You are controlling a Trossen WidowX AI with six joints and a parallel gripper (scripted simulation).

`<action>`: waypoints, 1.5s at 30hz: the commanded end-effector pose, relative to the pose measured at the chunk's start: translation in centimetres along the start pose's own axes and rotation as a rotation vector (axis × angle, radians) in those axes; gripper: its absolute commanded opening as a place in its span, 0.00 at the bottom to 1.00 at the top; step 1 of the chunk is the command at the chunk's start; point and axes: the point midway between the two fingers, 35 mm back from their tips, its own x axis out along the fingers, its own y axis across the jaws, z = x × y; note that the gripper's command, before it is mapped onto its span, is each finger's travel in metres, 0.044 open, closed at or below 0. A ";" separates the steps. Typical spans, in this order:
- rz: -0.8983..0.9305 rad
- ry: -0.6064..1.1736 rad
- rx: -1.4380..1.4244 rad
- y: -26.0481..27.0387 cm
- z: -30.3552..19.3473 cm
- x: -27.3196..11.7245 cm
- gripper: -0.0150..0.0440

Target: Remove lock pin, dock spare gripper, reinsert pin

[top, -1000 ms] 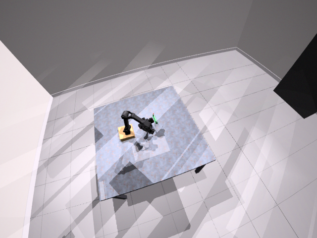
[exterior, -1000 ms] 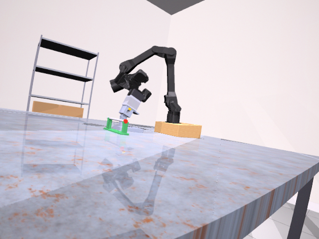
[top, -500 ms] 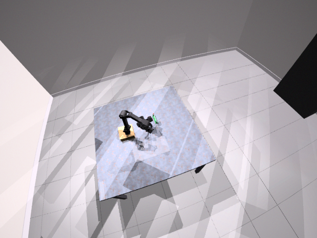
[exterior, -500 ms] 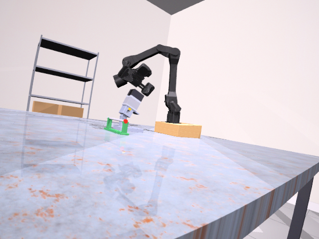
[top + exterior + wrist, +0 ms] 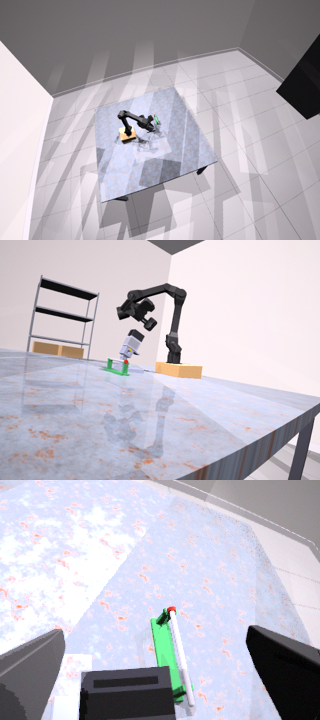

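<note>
Beneath the gripper (image 5: 147, 315) (image 5: 157, 636), the pin (image 5: 115, 359) (image 5: 179, 655).

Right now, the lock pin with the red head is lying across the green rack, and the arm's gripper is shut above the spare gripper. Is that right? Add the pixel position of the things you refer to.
Not quite: the gripper (image 5: 136, 314) (image 5: 157, 636) is open, as the wrist view shows. The rest holds.

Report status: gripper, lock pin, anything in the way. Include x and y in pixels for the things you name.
Gripper (image 5: 135, 316) (image 5: 157, 636) open, nothing held. Lock pin (image 5: 116, 359) (image 5: 180, 655) lying along green rack (image 5: 116, 372) (image 5: 164, 645), not in socket. Spare gripper (image 5: 132, 342) (image 5: 157, 636) stands tilted between gripper and pin, possible obstruction.
</note>
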 end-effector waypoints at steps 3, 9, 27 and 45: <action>-0.018 0.022 0.011 -0.5 1.1 -0.5 1.00; -0.036 0.045 0.011 -1.0 2.1 -0.9 1.00; -0.026 0.048 -0.004 2.3 7.3 4.4 0.56; 0.403 0.808 0.149 -6.0 0.2 10.4 0.56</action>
